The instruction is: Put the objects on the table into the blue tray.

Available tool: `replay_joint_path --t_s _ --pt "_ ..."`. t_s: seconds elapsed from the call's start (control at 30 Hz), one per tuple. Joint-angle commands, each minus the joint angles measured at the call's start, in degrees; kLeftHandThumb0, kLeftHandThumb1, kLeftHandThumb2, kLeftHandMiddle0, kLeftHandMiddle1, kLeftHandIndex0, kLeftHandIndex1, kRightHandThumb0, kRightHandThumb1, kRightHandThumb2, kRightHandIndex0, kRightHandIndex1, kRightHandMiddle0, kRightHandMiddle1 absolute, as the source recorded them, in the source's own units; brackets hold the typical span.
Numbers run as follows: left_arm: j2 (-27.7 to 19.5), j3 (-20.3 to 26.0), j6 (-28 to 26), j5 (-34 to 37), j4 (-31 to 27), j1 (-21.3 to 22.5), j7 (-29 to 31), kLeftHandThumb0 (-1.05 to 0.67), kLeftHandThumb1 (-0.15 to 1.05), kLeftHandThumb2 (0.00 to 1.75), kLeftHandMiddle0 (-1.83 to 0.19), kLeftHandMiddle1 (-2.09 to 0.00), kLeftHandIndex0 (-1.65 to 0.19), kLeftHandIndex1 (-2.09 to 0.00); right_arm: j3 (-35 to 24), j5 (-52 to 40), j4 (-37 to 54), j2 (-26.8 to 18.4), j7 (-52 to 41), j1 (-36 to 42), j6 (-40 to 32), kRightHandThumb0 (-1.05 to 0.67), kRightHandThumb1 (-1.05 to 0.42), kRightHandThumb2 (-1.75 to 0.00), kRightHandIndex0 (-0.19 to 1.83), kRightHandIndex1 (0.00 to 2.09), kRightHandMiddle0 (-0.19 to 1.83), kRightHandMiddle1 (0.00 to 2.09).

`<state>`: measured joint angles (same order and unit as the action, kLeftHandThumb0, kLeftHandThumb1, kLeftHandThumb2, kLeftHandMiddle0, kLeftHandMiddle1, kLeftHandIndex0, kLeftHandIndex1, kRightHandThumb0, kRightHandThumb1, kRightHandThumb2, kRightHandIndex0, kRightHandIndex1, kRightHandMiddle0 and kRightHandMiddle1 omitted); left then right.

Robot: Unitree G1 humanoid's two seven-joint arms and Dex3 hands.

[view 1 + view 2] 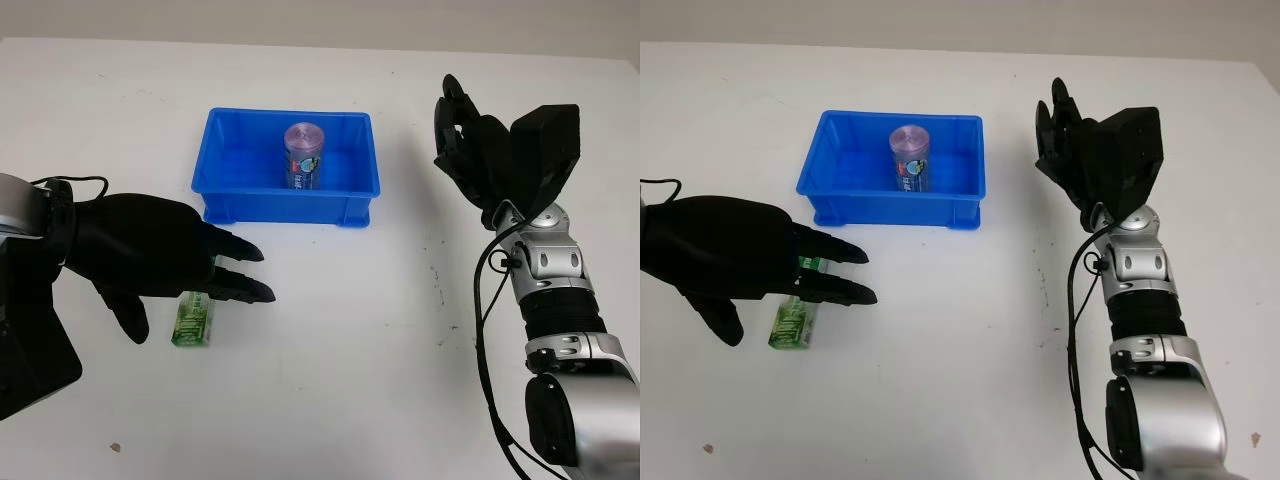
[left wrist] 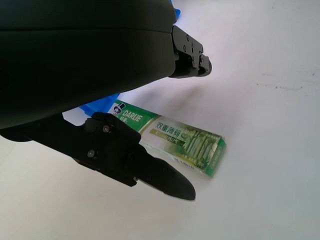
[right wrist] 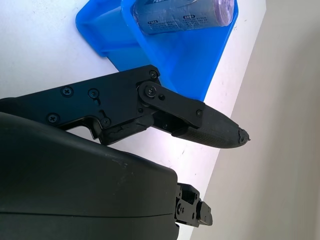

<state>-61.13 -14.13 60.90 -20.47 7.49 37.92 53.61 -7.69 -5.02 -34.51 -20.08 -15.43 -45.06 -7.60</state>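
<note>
A green toothpaste box [image 1: 193, 320] [image 2: 192, 144] lies on the white table in front of the blue tray [image 1: 225, 207], to its left. My left hand [image 1: 215, 268] hovers over the box's far end, open and holding nothing, its fingers [image 2: 160, 176] reaching past the box. A purple can [image 1: 302, 155] [image 3: 182, 14] lies inside the tray. My right hand [image 1: 462, 130] is raised to the right of the tray, open and holding nothing.
The tray's near wall [image 1: 890, 212] stands just beyond the box. White table stretches between the two arms and to the right of the tray. The table's far edge [image 1: 320, 45] runs behind the tray.
</note>
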Motion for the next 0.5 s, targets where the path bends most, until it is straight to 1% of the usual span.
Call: replay_joint_path --t_s 0.0,0.07,0.1,0.17,0.2,0.23,0.27,0.33,0.37,0.4,0.43,0.47 --pt "1.25 -0.29 6.0 -3.67 2.98 1.33 -3.49 -0.03 1.03 0.14 -0.27 -0.12 -0.27 -0.17 -0.34 -0.21 0.97 -0.6 -0.22 0.32 0.37 -0.68 -1.05 -0.78 -0.19 0.0 -0.19 0.0" --pt "3.77 1.46 14.78 -10.06 7.77 3.29 -9.25 -0.06 1.04 0.12 -0.33 -0.16 -0.31 -0.21 -0.33 -0.12 0.92 -0.62 -0.25 0.31 0.54 -0.67 -1.05 -0.79 -0.19 0.0 -0.19 0.0" --pt "5.25 2.65 18.89 -13.54 10.37 4.44 -12.22 -0.09 1.04 0.11 -0.36 -0.24 -0.31 -0.31 -0.36 -0.17 0.96 -0.67 -0.36 0.33 0.48 -0.68 -1.05 -0.79 -0.19 0.0 -0.19 0.0" --pt "7.56 4.92 24.41 -19.8 14.23 6.19 -17.67 -0.11 1.05 0.12 -0.25 -0.58 -0.16 -0.68 -0.46 -0.28 1.05 -0.74 -0.48 0.37 0.31 -0.68 -1.05 -0.78 -0.19 0.0 -0.19 0.0" --pt "8.69 6.22 26.75 -23.53 15.8 7.11 -20.43 -0.14 1.05 0.14 -0.21 -0.78 -0.1 -0.87 -0.53 -0.36 1.14 -0.76 -0.54 0.39 0.12 -0.68 -1.05 -0.78 -0.19 0.0 -0.19 0.0" --pt "10.12 7.89 28.95 -27.72 17.55 8.08 -23.62 -0.15 1.05 0.16 -0.17 -0.88 -0.06 -0.96 -0.53 -0.41 1.4 -0.87 -0.73 0.5 -0.12 -0.69 -1.05 -0.78 -0.19 0.0 -0.19 0.0" --pt "11.3 9.03 30.15 -31.38 19.65 8.9 -27.36 -0.15 1.05 0.19 -0.18 -1.02 -0.05 -1.07 -0.56 -0.44 1.63 -0.94 -0.78 0.64 -0.21 -0.69 -1.05 -0.78 -0.19 0.0 -0.19 0.0" --pt "12.47 9.84 29.09 -38.36 22.58 9.65 -36.4 -0.13 1.05 0.24 -0.26 -1.35 -0.12 -1.32 -0.63 -0.52 2.19 -1.14 -0.96 1.02 -0.47 -0.69 -1.05 -0.78 -0.19 0.0 -0.19 0.0" --pt "12.67 9.71 28.45 -42.01 23.16 9.96 -41.46 -0.15 1.05 0.28 -0.28 -1.6 -0.12 -1.49 -0.66 -0.59 2.49 -1.23 -1.12 1.21 -0.64 -0.68 -1.05 -0.78 -0.19 0.0 -0.19 0.0" --pt "12.5 8.95 27.55 -45.68 23.22 10.34 -46.71 -0.15 1.05 0.3 -0.37 -1.88 -0.16 -1.76 -0.64 -0.56 2.85 -1.44 -1.31 1.45 -0.95 -0.68 -1.05 -0.79 -0.19 0.0 -0.19 0.0" --pt "12.05 7.55 26.35 -49.12 22.98 10.8 -51.8 -0.15 1.05 0.32 -0.45 -1.98 -0.17 -1.92 -0.52 -0.43 3.33 -1.69 -1.44 1.64 -1.5 -0.68 -1.05 -0.79 -0.19 0.0 -0.19 0.0" --pt "11.49 5.88 25.02 -51.85 22.84 11.29 -56.24 -0.16 1.05 0.37 -0.55 -2.04 -0.2 -2.01 -0.51 -0.44 3.75 -1.85 -1.56 1.76 -2.06 -0.68 -1.05 -0.79 -0.19 0.0 -0.19 0.0"
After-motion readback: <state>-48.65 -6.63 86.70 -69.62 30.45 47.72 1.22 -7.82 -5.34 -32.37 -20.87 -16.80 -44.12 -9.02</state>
